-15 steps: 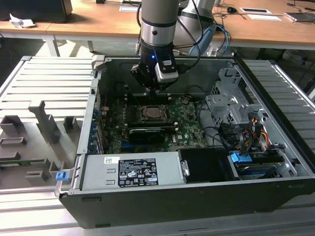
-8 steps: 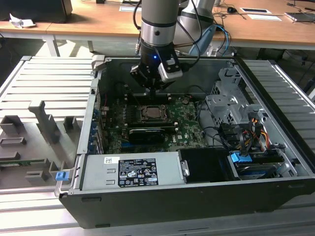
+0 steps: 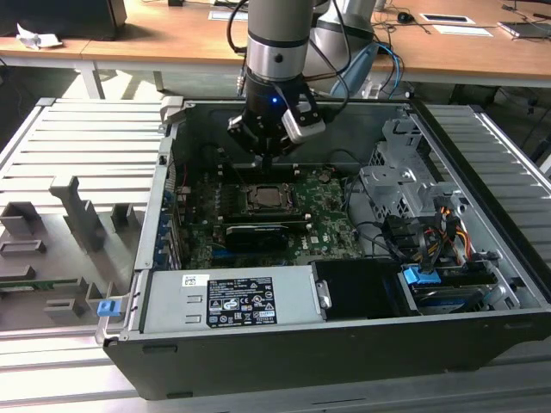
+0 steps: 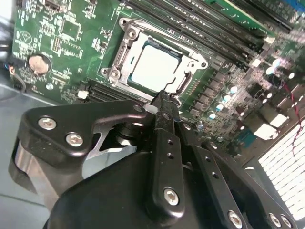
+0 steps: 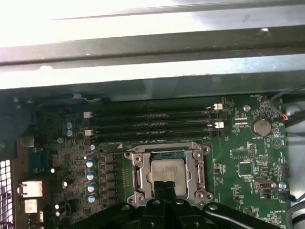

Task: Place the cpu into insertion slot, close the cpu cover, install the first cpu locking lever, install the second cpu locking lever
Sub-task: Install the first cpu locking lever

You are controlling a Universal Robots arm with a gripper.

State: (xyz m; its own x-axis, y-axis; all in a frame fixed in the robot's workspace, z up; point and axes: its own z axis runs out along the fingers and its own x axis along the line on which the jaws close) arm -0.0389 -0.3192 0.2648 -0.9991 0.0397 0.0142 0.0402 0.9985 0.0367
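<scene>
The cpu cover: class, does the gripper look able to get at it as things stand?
Probably yes: the gripper hangs close above one edge of the cpu cover, nothing between them.

Lab: opened computer case [image 3: 258, 366], slatted bench [image 3: 77, 138], desks [image 3: 172, 39]

In the exterior view, an open black computer case [image 3: 344, 353] lies on a grey metal table [image 3: 77, 146] with ridges. A grey power supply box [image 3: 232, 297] with a white sticker sits inside the case. A long black card [image 3: 256, 234] stands on the green circuit board [image 3: 331, 228]. Coloured wires [image 3: 452, 225] bunch up at the exterior view's right. A wooden desk [image 3: 172, 30] stands behind. In the first wrist view, long black memory slots [image 5: 152, 125] lie side by side, and a round silver coin battery [image 5: 261, 127] sits on the board.
</scene>
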